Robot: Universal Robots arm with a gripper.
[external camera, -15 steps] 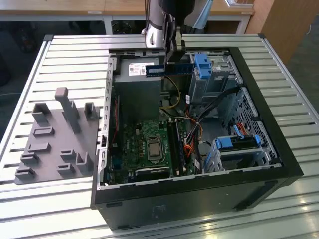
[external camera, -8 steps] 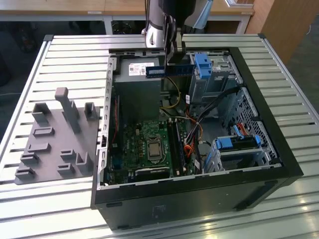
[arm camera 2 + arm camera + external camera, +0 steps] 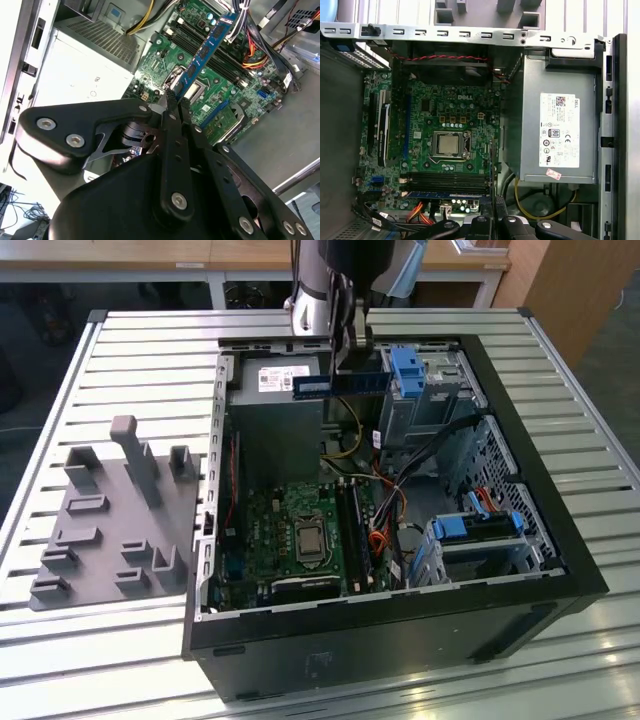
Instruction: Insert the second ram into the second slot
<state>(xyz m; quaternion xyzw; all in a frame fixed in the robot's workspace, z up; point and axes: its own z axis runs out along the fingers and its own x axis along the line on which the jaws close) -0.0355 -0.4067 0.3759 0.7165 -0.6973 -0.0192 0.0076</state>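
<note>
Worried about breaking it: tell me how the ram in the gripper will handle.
The ram looks stiff: it juts straight from the gripper's pinch. Probably light, being thin and flat. Likely fragile, with bare chips on its face.

Computer case [image 3: 400, 650], grey fixture [image 3: 100, 540] on table [image 3: 140, 350]

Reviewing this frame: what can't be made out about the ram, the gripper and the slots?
- Second wrist view: the gripped end of the second ram, hidden by the gripper.
- Exterior view: the upper part of the arm, cut off by the top edge.
- Exterior view: which memory slots are filled, too small to tell.
</note>
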